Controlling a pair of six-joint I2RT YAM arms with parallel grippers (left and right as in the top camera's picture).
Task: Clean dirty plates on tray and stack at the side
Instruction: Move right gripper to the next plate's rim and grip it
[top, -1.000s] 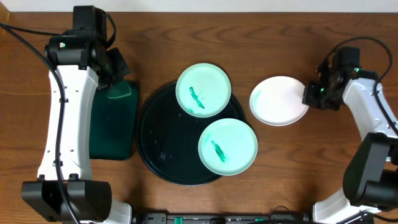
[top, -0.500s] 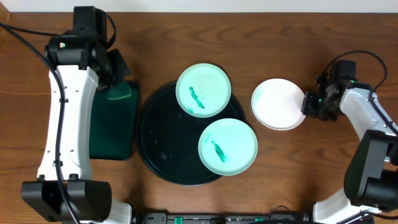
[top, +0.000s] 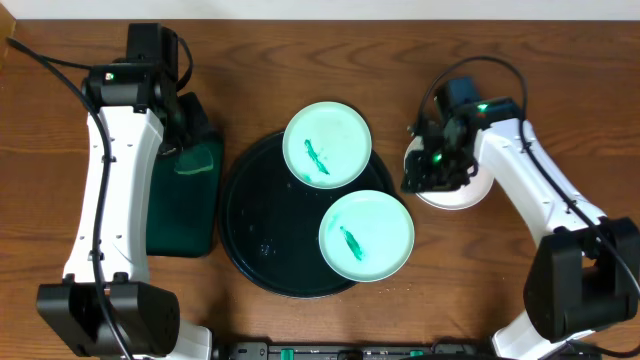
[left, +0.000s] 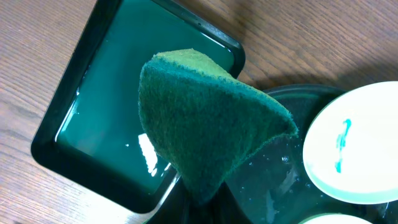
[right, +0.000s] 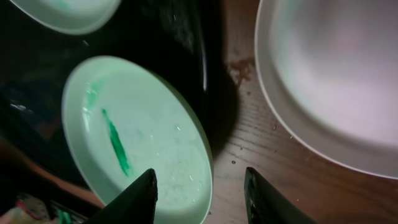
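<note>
Overhead: you have the black tray (top: 240, 245) at centre. The far mint plate (top: 327, 143) and near mint plate (top: 366, 236), both smeared, overhang its rim. The white plate (top: 455, 195) is on the table beside it, partly under your right gripper (top: 425, 172).
Left wrist: your left gripper (left: 202, 202) pinches a green sponge (left: 211, 137) above the wet green tray (left: 81, 158).
Right wrist: fingers (right: 140, 193) spread, empty.

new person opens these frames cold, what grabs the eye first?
Two pale mint-green round plates, each with a teal smear, sit on the large round black tray at centre. The left claw pinches a dark green scrub sponge above the wet rectangular dark-green tray. The right claw hangs open by the lower mint plate's rim, beside a white round plate on the wooden table.
</note>
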